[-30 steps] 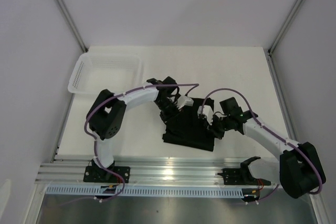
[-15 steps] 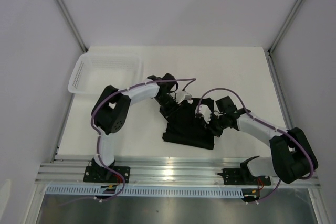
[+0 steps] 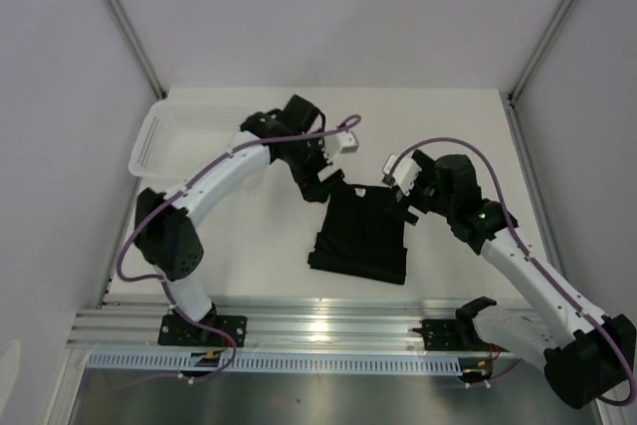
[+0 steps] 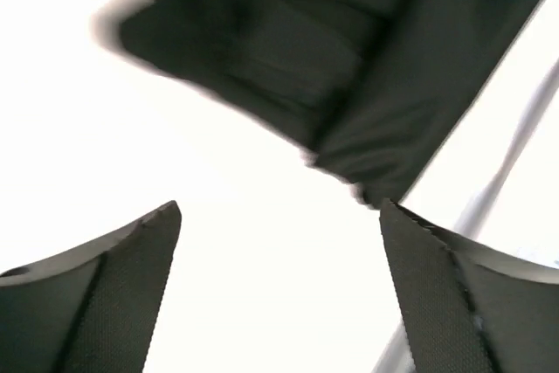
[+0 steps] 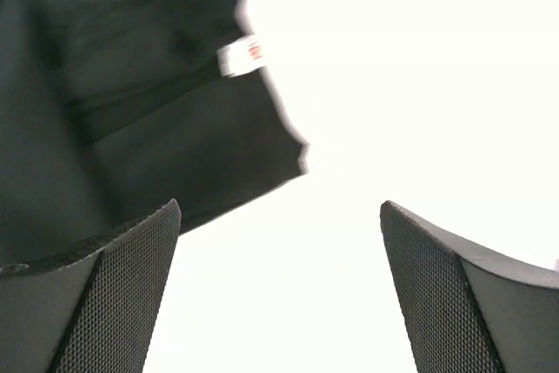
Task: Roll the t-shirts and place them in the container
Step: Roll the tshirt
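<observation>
Both claws hang spread wide with nothing between the jaws: left claw (image 3: 320, 184) at the far-left corner of the black t-shirt (image 3: 360, 236), right claw (image 3: 406, 204) by its far-right corner, the shirt folded flat mid-table (image 3: 249, 236). The danger, I'd say: a pinch catching only the top layer peels the fold open or drags the cloth. The right wrist view shows the pale label (image 5: 242, 56) and layered edges; only the top view gives the whole outline.
</observation>
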